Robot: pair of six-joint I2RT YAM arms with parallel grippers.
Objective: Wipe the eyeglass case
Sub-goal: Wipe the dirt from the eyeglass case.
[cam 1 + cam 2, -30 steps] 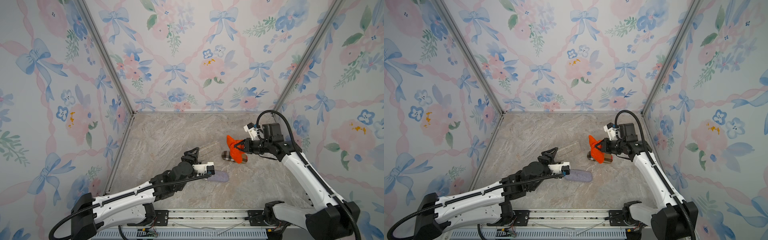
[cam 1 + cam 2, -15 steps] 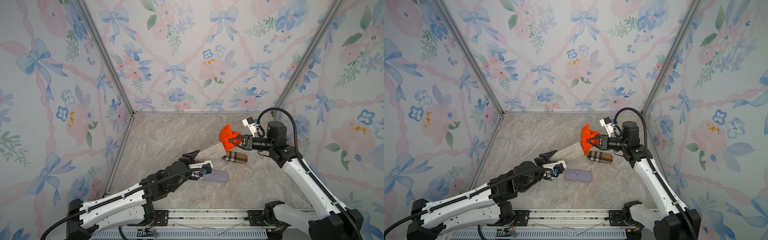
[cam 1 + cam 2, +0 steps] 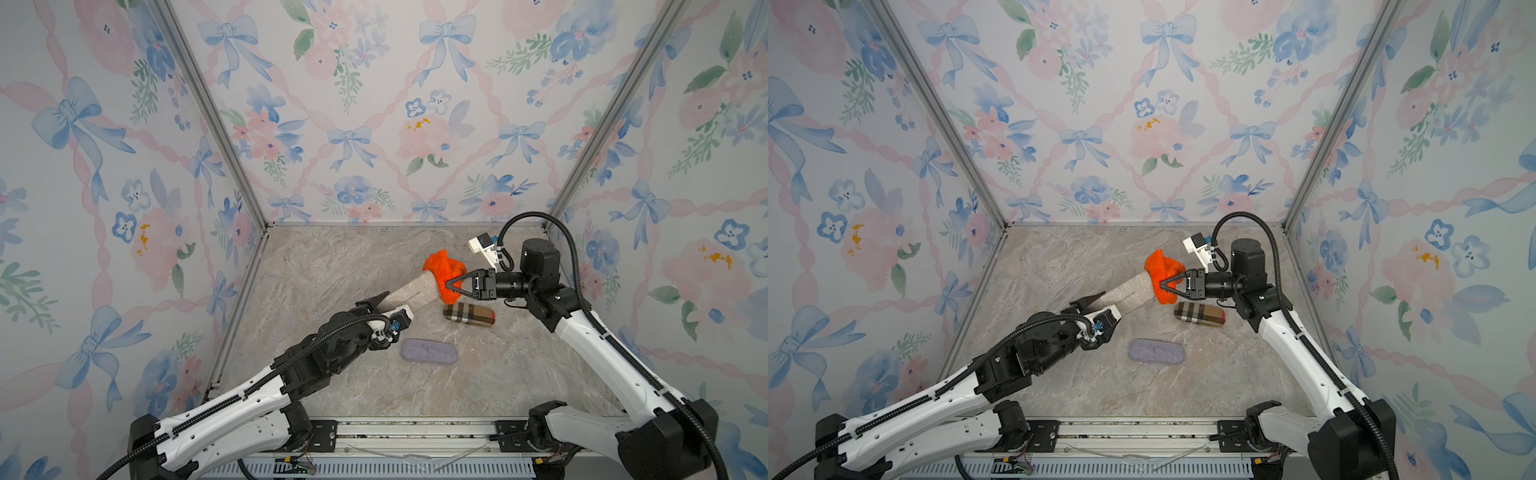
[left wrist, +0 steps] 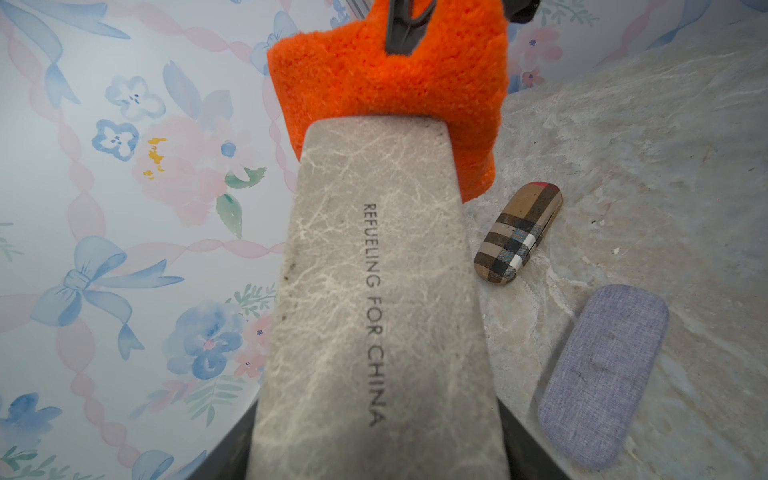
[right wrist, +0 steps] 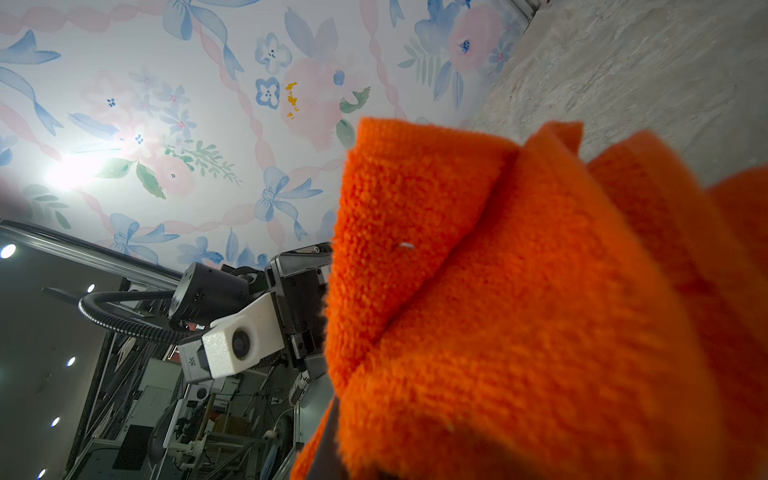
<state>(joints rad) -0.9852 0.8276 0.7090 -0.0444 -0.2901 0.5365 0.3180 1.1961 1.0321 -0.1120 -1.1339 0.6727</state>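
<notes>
The left end effector (image 3: 388, 306) (image 3: 1100, 308) reaches in from the near left. It is grasping one end of the grey eyeglass case (image 3: 411, 293) (image 3: 1129, 293), with one finger on each side. The case is up in the air over the bench (image 3: 332, 266). It is tilted, with its far end higher and pointing toward the right arm. In the left wrist view the grey eyeglass case (image 4: 374, 291) fills the middle, and black letters on it read "REFUELING FOR CHINA".

A purple case (image 3: 429, 351) (image 3: 1156, 351) (image 4: 602, 386) lies flat on the bench, near the front and just right of the left end effector. Nothing touches it.

The orange cloth (image 3: 440, 266) (image 3: 1160, 266) (image 4: 374, 75) sits on the far end of the grey case and covers that end. The cloth is fluffy and bunched up. In the right wrist view the orange cloth (image 5: 519, 291) fills most of the picture.

The right end effector (image 3: 447, 285) (image 3: 1162, 286) comes in from the right side. Its fingers are clenched tight on the orange cloth just beyond the far end of the case.

A plaid case (image 3: 469, 316) (image 3: 1200, 316) (image 4: 519, 232) lies on the bench under the right end effector. It is brown with dark and white stripes and it is closed.
</notes>
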